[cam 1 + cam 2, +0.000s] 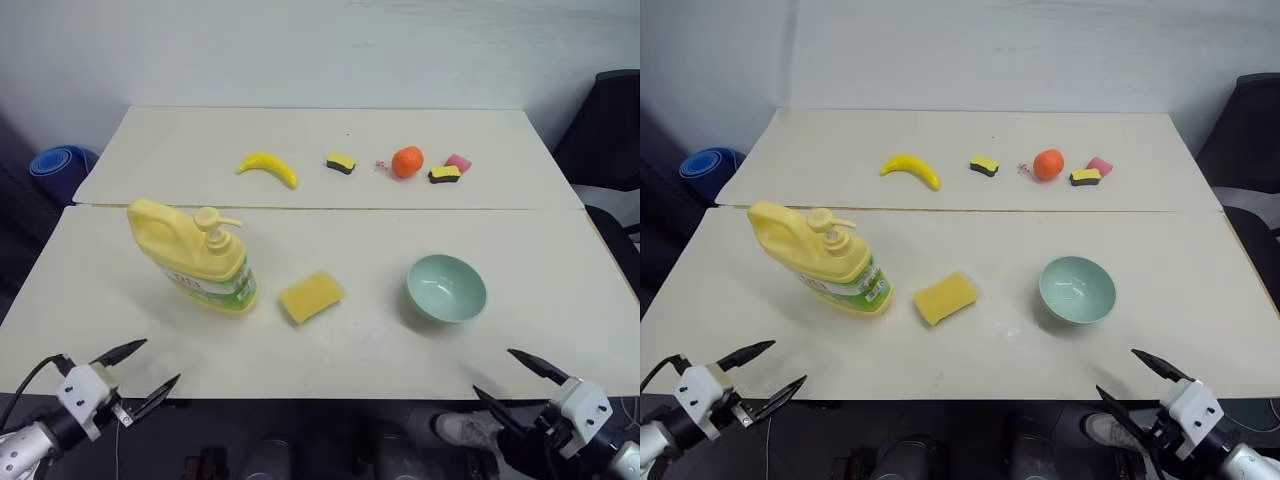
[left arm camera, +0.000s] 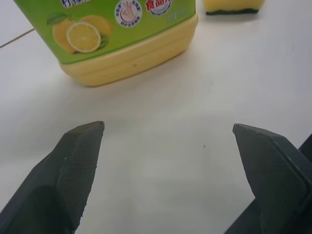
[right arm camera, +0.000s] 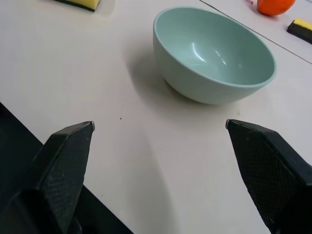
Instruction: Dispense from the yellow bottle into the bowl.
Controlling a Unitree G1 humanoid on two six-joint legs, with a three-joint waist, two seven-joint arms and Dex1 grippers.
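Observation:
The yellow bottle (image 1: 195, 257) stands upright on the near table at the left, its pump top facing right and its green label (image 2: 107, 22) toward me. The mint-green bowl (image 1: 446, 288) sits empty at the right of the same table. My left gripper (image 1: 140, 372) hangs open at the table's front edge, fingertips over the top, below and left of the bottle. My right gripper (image 1: 515, 378) is open too, at the front edge, fingertips over the top, below and right of the bowl (image 3: 213, 53). Neither touches anything.
A flat yellow sponge (image 1: 311, 297) lies between bottle and bowl. On the far table sit a banana (image 1: 267, 167), a small yellow-black sponge (image 1: 341, 162), an orange (image 1: 407, 161), a pink block (image 1: 458, 162) and another yellow-black sponge (image 1: 445, 174). A dark chair (image 1: 610, 140) stands at the right.

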